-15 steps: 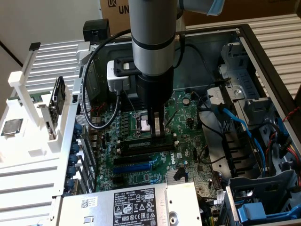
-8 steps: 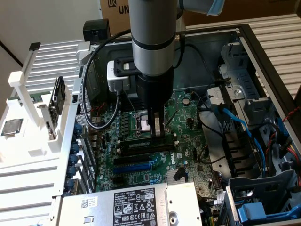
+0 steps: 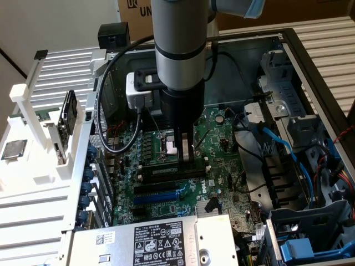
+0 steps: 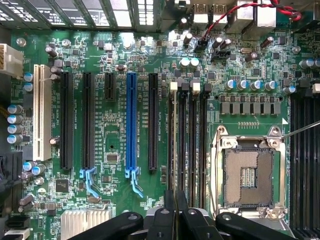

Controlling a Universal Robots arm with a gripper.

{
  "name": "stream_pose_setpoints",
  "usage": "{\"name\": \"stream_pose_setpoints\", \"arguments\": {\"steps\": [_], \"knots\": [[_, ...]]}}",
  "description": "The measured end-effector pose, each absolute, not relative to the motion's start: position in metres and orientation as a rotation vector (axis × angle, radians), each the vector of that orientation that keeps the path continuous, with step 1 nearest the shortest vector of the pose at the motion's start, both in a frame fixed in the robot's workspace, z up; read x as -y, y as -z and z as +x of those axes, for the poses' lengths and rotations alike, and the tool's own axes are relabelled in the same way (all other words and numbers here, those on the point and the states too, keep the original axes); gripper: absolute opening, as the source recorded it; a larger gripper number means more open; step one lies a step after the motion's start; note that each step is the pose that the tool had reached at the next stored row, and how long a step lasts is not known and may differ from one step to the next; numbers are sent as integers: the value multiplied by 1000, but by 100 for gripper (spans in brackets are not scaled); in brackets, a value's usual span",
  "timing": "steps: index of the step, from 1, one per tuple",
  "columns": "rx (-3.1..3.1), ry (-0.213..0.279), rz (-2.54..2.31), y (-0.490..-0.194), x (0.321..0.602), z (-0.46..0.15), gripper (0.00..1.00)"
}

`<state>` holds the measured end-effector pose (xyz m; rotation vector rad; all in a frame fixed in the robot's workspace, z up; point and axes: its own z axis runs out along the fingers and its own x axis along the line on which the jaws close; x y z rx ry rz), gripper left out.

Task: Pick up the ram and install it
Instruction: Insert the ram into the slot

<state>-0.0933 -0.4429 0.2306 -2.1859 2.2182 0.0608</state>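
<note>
My gripper hangs straight down inside the open computer case, its tips just above the black memory slots with white end clips. In the wrist view the two fingers stand pressed close together, lined up with the outermost memory slot. The gripper is shut. The ram is hidden: I cannot tell whether a thin board sits between the fingers or in the slot below them. The other memory slots look bare.
The open CPU socket lies beside the memory slots; a blue slot and black expansion slots lie on the other side. A power supply, blue cables and drive cages crowd the case. A dark card stands in a white holder at the exterior view's left.
</note>
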Motion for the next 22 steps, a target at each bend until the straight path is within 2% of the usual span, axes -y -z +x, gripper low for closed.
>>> {"name": "stream_pose_setpoints", "arguments": {"steps": [22], "knots": [[-2217,-58,-2185,-226,443,-94,12]]}}
